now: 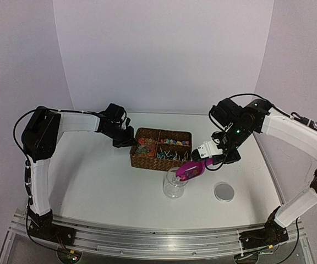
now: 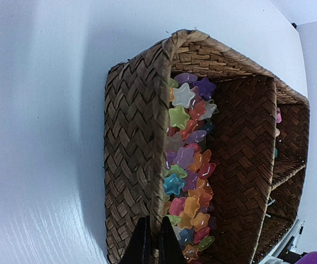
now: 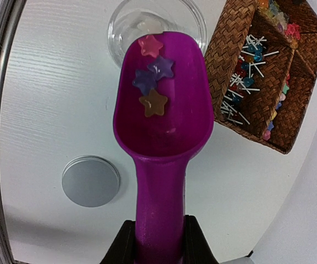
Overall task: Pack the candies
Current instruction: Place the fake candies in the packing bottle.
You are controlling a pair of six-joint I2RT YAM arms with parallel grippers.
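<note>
One brown woven wicker basket (image 2: 134, 148) with three compartments, one clear glass jar (image 3: 114, 27) and one round silver metal lid (image 3: 91, 181) stood on the white table, and one magenta plastic scoop (image 3: 164, 165) was held in the air above it.

Four small translucent star-shaped candies (image 3: 154, 103) lay in the scoop's bowl: one pink, two purple and one orange. In the right wrist view they sat at twelve o'clock from the right pincer (image 3: 158, 242), near the scoop's lip, which hung over the jar's mouth. The lid lay at ten o'clock from that pincer and the basket at one o'clock. A heap of star candies in mixed colours (image 2: 189, 165), too many to count, filled the basket's largest compartment. In the left wrist view it lay at one o'clock from the left pincer (image 2: 151, 223), just inside the wall. Thin white-sticked lollipops (image 3: 244, 93) filled another compartment.

The right pincer was clamped on the scoop's handle, its jaws only as wide as the handle. The left pincer was almost closed, its two dark fingers (image 2: 142, 242) nipping the basket's woven rim between them.
</note>
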